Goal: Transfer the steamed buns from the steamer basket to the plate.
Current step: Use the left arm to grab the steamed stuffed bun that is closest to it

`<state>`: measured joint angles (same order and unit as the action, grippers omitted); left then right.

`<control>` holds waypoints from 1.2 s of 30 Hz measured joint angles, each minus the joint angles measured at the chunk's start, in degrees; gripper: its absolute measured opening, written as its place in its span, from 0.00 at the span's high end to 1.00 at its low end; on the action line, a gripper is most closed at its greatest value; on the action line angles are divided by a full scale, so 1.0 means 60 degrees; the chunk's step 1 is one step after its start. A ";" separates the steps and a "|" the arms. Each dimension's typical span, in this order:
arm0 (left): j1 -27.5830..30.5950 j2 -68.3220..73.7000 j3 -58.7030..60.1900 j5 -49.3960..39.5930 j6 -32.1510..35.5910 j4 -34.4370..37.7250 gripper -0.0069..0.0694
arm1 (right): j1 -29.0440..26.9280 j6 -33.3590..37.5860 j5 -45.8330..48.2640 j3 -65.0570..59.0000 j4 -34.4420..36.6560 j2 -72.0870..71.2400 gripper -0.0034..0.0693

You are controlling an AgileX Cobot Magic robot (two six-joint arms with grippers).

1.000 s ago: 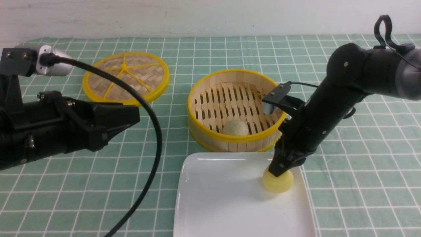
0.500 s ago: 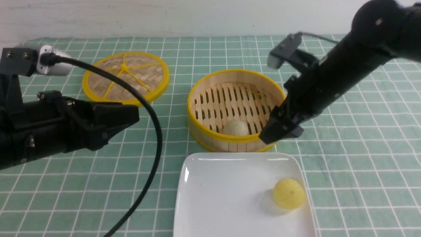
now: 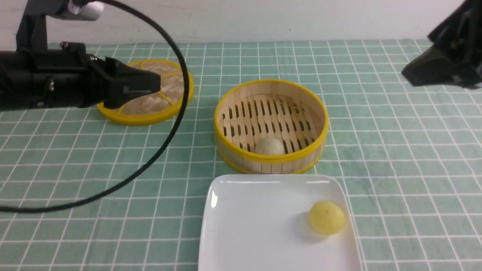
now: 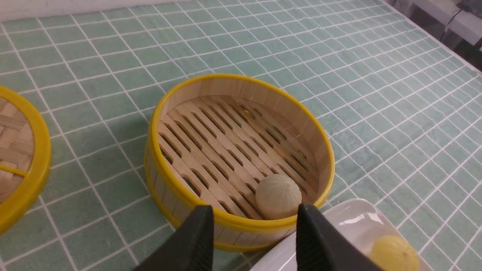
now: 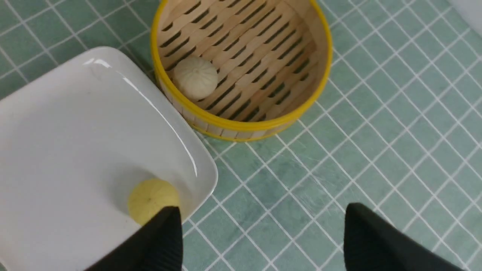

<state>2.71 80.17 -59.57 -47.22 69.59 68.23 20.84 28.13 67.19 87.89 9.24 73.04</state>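
The pale beige steamed bun (image 3: 269, 146) lies alone in the steamer basket (image 3: 263, 163), against its near wall. Over on the plate (image 3: 256, 226), the yellow bun (image 3: 327, 217) rests near the right edge. My left gripper (image 3: 156, 84) hovers open above the cloth left of the basket, nothing between its fingers. In the left wrist view this gripper (image 4: 255, 210) looks toward the beige bun (image 4: 278, 195) in the basket (image 4: 177, 188). My right gripper (image 3: 408, 73) is raised at the far right, wide open and empty. The right wrist view shows it (image 5: 261, 209) high over bare cloth beside the plate (image 5: 56, 150) and yellow bun (image 5: 152, 199).
A flat woven lid (image 3: 145, 92) with a yellow rim lies at the back left, partly behind my left arm. A black cable (image 3: 177, 113) loops from that arm down over the green checked cloth. The table's edge (image 4: 433, 34) shows in the left wrist view.
My right gripper opened off the yellow bun, left it on the plate, then rose and drew back to the far right. My left arm shifted a little and now sits in front of the lid.
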 joint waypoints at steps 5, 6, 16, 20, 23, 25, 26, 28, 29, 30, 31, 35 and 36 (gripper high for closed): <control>-0.0218 0.1712 -0.1336 -0.0763 -0.0470 -0.0515 0.48 | 0.0000 -0.0430 0.0678 0.0006 -0.0231 -0.0725 0.19; -0.0247 0.1776 -0.1435 -0.0820 -0.0470 -0.0538 0.48 | 0.0000 -0.0430 0.0695 0.0006 -0.0231 -0.0738 0.19; -0.2561 0.3935 -0.3582 -0.0658 -0.0512 -0.2196 0.47 | 0.0000 -0.0726 0.0889 -0.0262 -0.0165 -0.0820 0.19; -0.3273 0.4227 -0.4194 0.0104 -0.0512 -0.2679 0.47 | 0.0000 -0.0726 0.0893 -0.0582 -0.0100 -0.0820 0.20; -0.3602 0.4471 -0.4548 0.0424 -0.0602 -0.2825 0.45 | 0.0000 -0.0726 0.0893 -0.0775 0.0015 -0.0820 0.20; -0.3730 0.4624 -0.4703 0.0598 -0.0780 -0.2917 0.43 | 0.0000 -0.0726 0.0893 -0.0880 0.0097 -0.0820 0.20; -0.3815 0.4779 -0.4827 0.0739 -0.1014 -0.3022 0.40 | 0.0000 -0.0729 0.0893 -0.0983 0.0178 -0.0820 0.20; -0.3847 0.4982 -0.4938 0.0853 -0.1335 -0.3088 0.36 | 0.0000 -0.0729 0.0893 -0.1047 0.0261 -0.0820 0.20; -0.3847 0.5126 -0.5020 0.0931 -0.1534 -0.3110 0.33 | 0.0000 -0.0729 0.0893 -0.1054 0.0293 -0.0820 0.20; -0.3847 0.5176 -0.5032 0.0931 -0.1588 -0.3121 0.33 | 0.0000 -0.0729 0.0883 -0.1054 0.0303 -0.0820 0.20; -0.3847 0.5273 -0.5089 0.0977 -0.1676 -0.3130 0.31 | 0.0000 -0.0729 0.0883 -0.1054 0.0341 -0.0820 0.20; -0.3847 0.5772 -0.5155 0.1030 -0.1960 -0.3161 0.29 | 0.0000 -0.0729 0.0883 -0.1054 0.0394 -0.0820 0.20; -0.3847 0.5851 -0.5155 0.1016 -0.1974 -0.3161 0.29 | 0.0000 -0.0729 0.0883 -0.1054 0.0404 -0.0820 0.20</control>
<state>-20.37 115.28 -90.50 -41.13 57.74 49.26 20.84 23.76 72.49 81.57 11.67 68.12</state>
